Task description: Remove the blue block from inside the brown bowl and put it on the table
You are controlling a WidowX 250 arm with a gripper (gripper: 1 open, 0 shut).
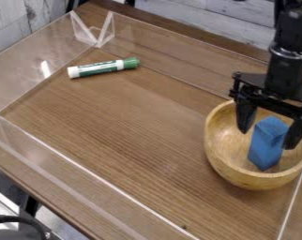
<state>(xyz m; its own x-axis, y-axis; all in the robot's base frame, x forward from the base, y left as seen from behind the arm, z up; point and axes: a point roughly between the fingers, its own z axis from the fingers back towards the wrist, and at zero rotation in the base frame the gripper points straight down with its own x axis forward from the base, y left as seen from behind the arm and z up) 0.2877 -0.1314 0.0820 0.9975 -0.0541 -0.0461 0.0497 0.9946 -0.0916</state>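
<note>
The black gripper (271,119) is hanging with fingers spread wide, holding nothing, straddling the small solid-blue rectangular block (267,142) sitting ungrasped inside the round light-brown wooden bowl (229,157).

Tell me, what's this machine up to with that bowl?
A robot arm is reaching down into the brown bowl for the blue block, which stands inside it. Its gripper points straight down with the fingers spread open on either side of the block, not yet closed on it. A green-and-white marker lies apart on the table.
</note>
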